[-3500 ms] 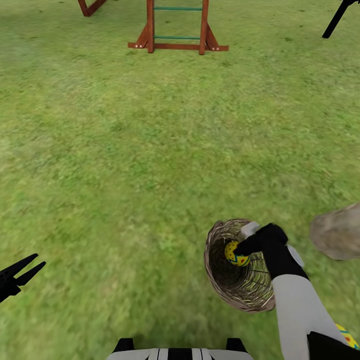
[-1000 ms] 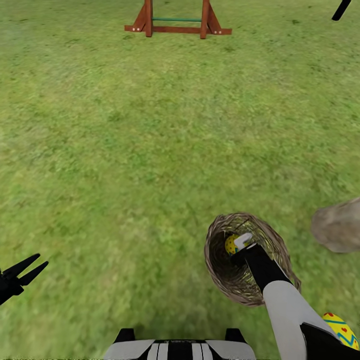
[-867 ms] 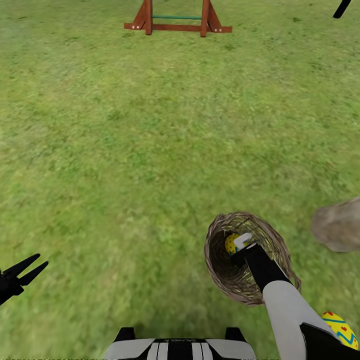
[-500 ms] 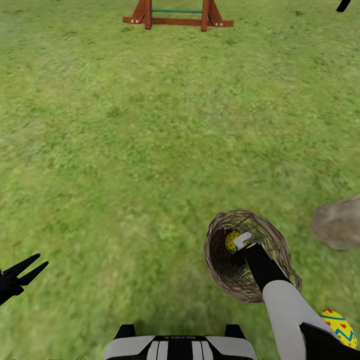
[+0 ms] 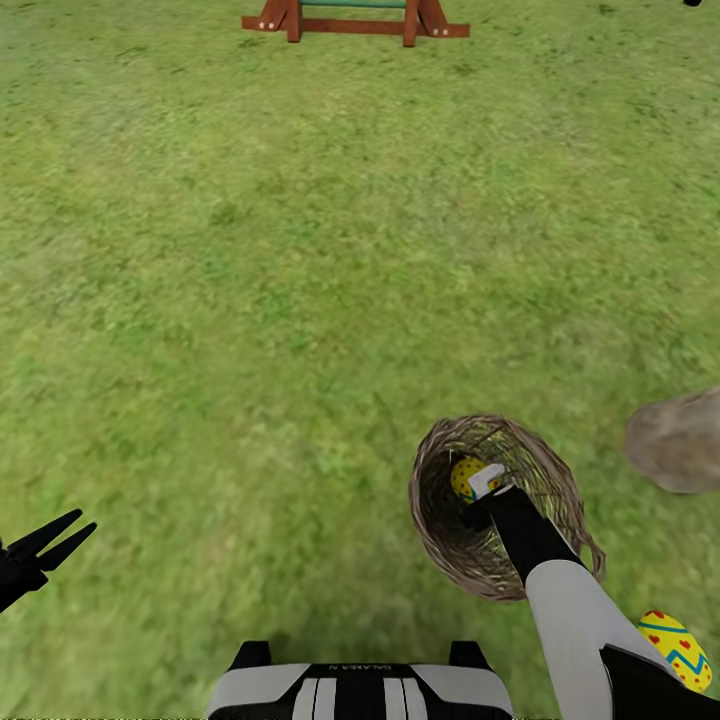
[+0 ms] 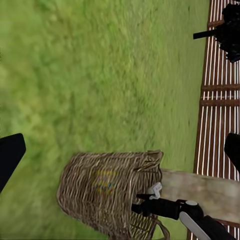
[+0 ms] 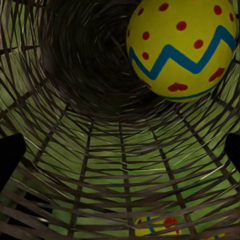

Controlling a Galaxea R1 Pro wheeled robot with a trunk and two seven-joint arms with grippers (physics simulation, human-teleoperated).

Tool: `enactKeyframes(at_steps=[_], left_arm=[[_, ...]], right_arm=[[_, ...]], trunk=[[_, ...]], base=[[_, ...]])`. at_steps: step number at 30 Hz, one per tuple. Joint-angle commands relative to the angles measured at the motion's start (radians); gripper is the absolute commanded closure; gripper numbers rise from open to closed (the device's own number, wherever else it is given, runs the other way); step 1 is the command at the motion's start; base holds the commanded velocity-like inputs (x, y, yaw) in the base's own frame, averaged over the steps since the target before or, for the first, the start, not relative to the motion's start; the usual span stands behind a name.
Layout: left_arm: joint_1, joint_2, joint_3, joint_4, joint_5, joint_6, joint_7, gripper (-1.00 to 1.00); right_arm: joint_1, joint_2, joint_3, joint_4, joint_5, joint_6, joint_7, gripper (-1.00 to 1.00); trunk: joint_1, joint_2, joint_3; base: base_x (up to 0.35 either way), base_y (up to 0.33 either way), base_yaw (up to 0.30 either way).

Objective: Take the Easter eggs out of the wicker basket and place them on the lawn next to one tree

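The right gripper [image 5: 487, 487] reaches into the basket [image 5: 545, 480], which stands upright on the lawn [image 5: 300, 300] with its mouth facing up. In the right wrist view one egg [image 7: 182, 47] sits just ahead of the gripper, resting against the basket's inner wall and apart from both fingers; the two dark fingertips at that view's side edges stand wide apart with nothing between them, so the gripper is spread and holds nothing. Through the weave a second patterned egg [image 7: 155, 226] shows faintly below, though whether it lies inside or under the basket cannot be told. In the head view another egg [image 5: 675, 650] lies on the grass behind and to the right of the gripper, beside the right arm, already out of the basket. A tree trunk stands further right. The left gripper [image 5: 35, 550] hangs well off to the left with its fingers parted and empty. As a judgement, the task is early: at least one egg remains to be grasped, a tree is in sight near the eggs, and all three must yet be carried to one trunk.
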Motion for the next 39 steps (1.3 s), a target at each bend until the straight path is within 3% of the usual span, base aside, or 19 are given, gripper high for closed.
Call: enactKeyframes(at_steps=[1, 14, 29, 39], left_arm=[[0.000, 0.000, 0.001, 0.000, -0.002, 0.011, -0.005, -1.00], [0.000, 0.000, 0.001, 0.003, -0.002, 0.011, -0.005, -1.00], [0.000, -0.001, 0.001, 0.003, -0.002, 0.011, -0.005, -1.00], [0.000, -0.001, 0.001, 0.003, -0.002, 0.011, -0.005, -1.00]], right_arm=[[-0.001, 0.002, -0.007, -0.003, 0.010, 0.000, 0.009, -1.00], [-0.001, 0.006, -0.007, -0.069, 0.010, -0.001, 0.008, -1.00], [-0.004, 0.008, -0.007, -0.074, 0.010, -0.002, 0.008, -1.00], [-0.004, 0.006, -0.007, -0.076, 0.010, -0.003, 0.008, -1.00]], trunk=[[0.000, 0.000, -0.002], [0.000, 0.000, -0.023], [0.000, 0.000, -0.046], [0.000, 0.000, -0.049]], base=[[0.000, 0.000, 0.000], [0.000, 0.000, 0.000], [0.000, 0.000, 0.000], [0.000, 0.000, 0.000]])
